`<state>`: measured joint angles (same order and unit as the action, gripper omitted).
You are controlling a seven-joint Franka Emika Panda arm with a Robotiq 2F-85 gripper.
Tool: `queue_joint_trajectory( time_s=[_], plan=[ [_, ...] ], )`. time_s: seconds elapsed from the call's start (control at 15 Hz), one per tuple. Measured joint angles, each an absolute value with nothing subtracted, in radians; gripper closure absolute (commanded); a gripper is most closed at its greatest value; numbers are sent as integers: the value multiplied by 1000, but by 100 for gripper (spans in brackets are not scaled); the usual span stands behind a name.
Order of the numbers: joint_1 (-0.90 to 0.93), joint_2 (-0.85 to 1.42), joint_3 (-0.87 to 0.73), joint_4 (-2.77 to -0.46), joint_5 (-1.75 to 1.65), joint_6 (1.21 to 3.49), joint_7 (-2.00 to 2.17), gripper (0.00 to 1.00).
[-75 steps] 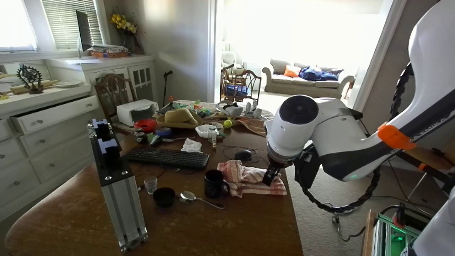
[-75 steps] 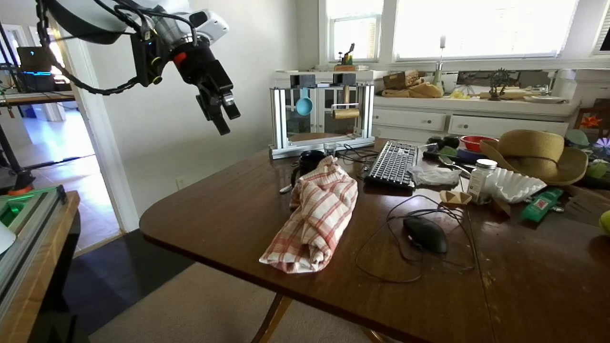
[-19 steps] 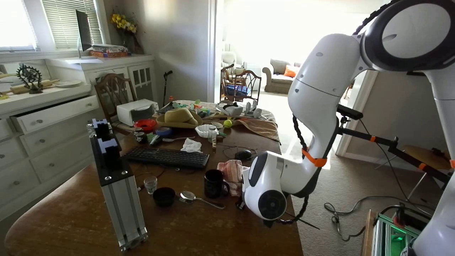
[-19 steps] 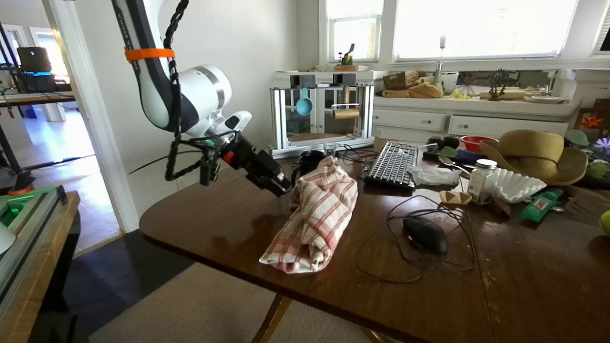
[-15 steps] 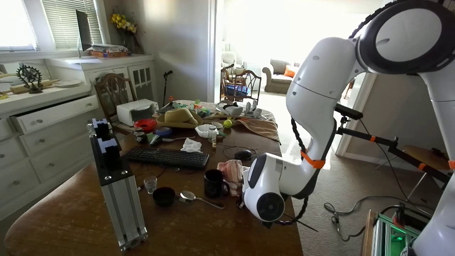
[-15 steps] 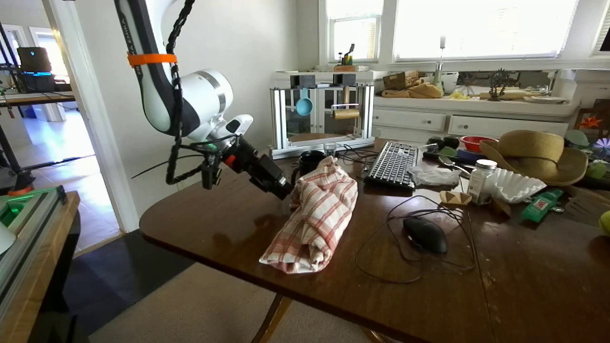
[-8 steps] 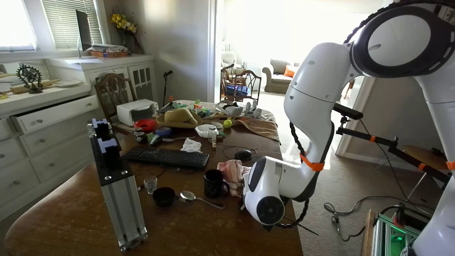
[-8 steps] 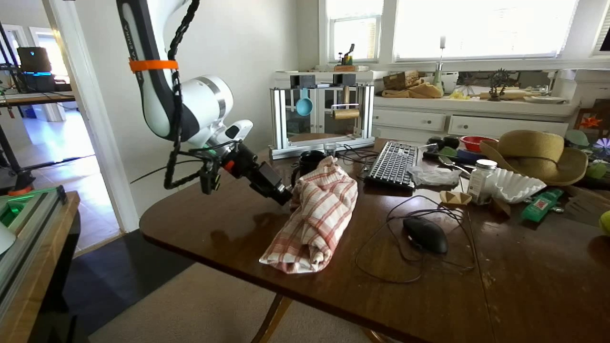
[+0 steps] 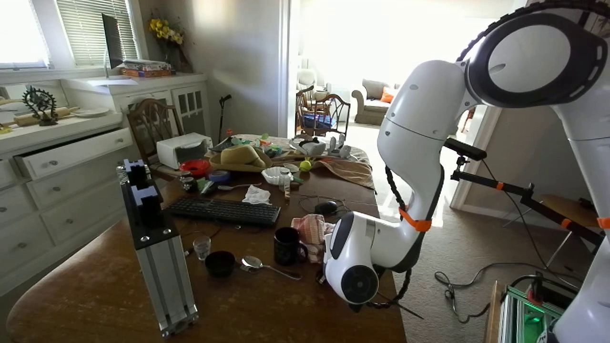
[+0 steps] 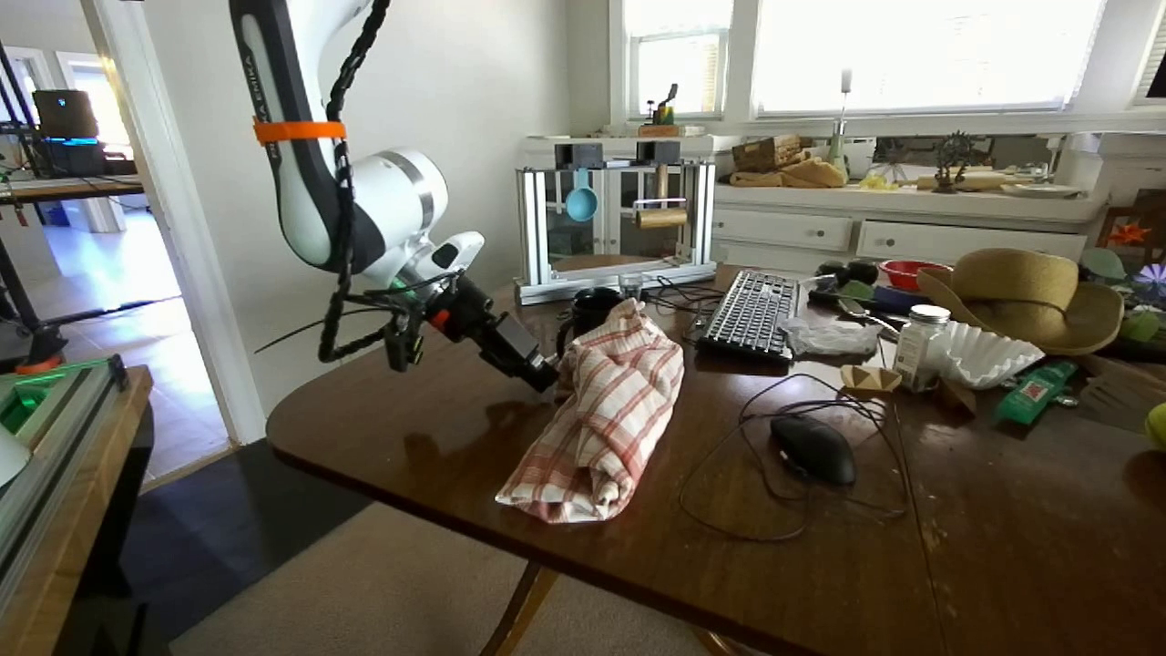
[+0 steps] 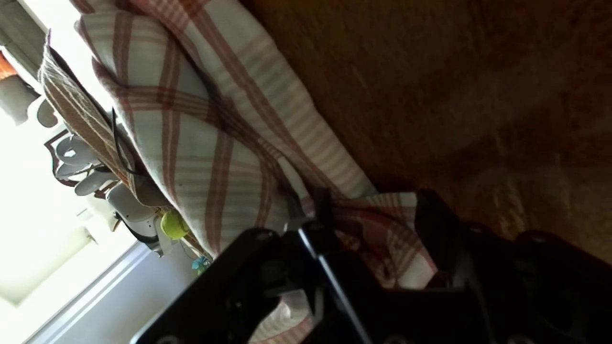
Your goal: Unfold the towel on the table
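The towel (image 10: 624,392), white with red-pink stripes, lies bunched in a long heap on the brown table (image 10: 401,437), close to its edge. My gripper (image 10: 547,374) reaches down at a slant to the heap's end by the mug, its tips at the cloth. In an exterior view the arm hides my gripper and much of the towel (image 9: 310,231). From the wrist, the jaws of my gripper (image 11: 374,198) stand apart, with a loose fold of the towel (image 11: 191,138) between them. One finger (image 11: 432,224) is at the table side, the other against the folds.
A black mug (image 9: 286,245) stands right beside the towel. Near it are a spoon (image 9: 274,268), a black bowl (image 9: 220,263) and a glass (image 9: 202,247). A keyboard (image 10: 751,310), a corded mouse (image 10: 813,446) and a metal frame (image 10: 619,282) are also on the table.
Over five seconds my gripper has come down from high above the table to the towel's end near the mug. In the last second it has sunk slightly. The towel looks unmoved.
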<state>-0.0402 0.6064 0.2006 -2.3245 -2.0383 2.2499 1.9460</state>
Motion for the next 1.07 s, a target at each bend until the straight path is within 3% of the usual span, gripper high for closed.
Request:
queue_joint_trajectory(
  time_s=[1.07],
  plan=[
    [-59, 638, 197, -2270, -2038, 2318, 2009, 48]
  ],
)
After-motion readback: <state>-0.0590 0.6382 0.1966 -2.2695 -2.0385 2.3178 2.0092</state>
